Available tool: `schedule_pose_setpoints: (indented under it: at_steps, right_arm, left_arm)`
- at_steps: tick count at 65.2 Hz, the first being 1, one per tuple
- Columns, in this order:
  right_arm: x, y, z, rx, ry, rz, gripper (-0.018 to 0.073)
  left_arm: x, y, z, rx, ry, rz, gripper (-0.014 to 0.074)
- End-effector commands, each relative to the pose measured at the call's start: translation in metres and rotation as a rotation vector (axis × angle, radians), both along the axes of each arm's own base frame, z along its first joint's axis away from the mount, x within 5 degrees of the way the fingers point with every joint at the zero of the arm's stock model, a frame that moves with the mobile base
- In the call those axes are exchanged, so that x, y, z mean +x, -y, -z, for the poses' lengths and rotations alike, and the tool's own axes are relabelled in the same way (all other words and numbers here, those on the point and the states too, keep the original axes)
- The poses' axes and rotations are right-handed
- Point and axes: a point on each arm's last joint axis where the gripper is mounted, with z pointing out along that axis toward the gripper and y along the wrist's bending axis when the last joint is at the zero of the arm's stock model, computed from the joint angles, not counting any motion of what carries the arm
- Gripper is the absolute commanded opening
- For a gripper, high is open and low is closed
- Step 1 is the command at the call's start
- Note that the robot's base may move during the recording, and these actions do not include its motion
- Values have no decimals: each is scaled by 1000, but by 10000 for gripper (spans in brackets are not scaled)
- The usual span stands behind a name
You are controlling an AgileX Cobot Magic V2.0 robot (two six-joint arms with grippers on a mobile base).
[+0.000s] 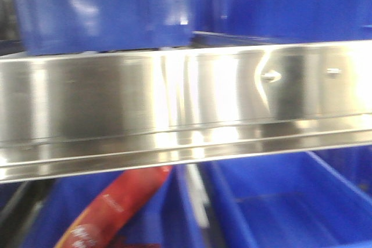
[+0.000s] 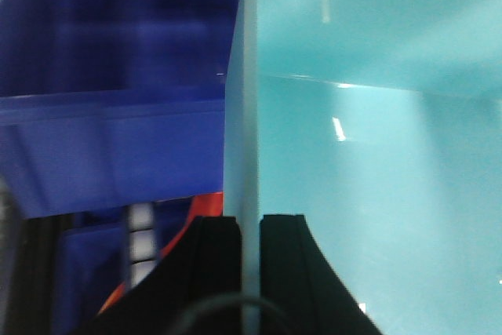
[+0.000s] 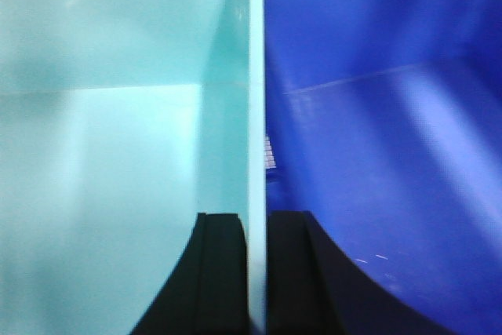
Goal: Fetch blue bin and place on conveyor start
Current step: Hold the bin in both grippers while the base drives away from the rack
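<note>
The blue bin (image 2: 369,162) is a pale aqua tub that fills the right of the left wrist view. My left gripper (image 2: 250,221) is shut on the bin's left wall, one black finger on each side of the rim. In the right wrist view the blue bin (image 3: 118,154) fills the left side. My right gripper (image 3: 257,217) is shut on its right wall in the same way. The front view shows neither the bin nor the grippers. The conveyor start is out of view.
A shiny steel rack beam (image 1: 186,108) crosses the front view. Dark blue crates (image 1: 104,4) stand above it, more blue crates (image 1: 279,201) below. A red package (image 1: 110,213) lies in a lower crate. Dark blue crates (image 2: 118,147) (image 3: 384,154) flank the bin closely.
</note>
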Motion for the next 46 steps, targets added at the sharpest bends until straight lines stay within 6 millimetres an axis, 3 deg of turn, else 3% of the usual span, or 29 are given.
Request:
schedule_pose_setpoints:
  at_steps: [1, 46]
  right_arm:
    - [-4, 2, -10, -3, 54, -4, -153]
    - [-4, 3, -10, -11, 57, 1, -153]
  left_arm:
    - [-6, 0, -12, -23, 70, 20, -111]
    - [-5, 1, -14, -28, 89, 28, -111]
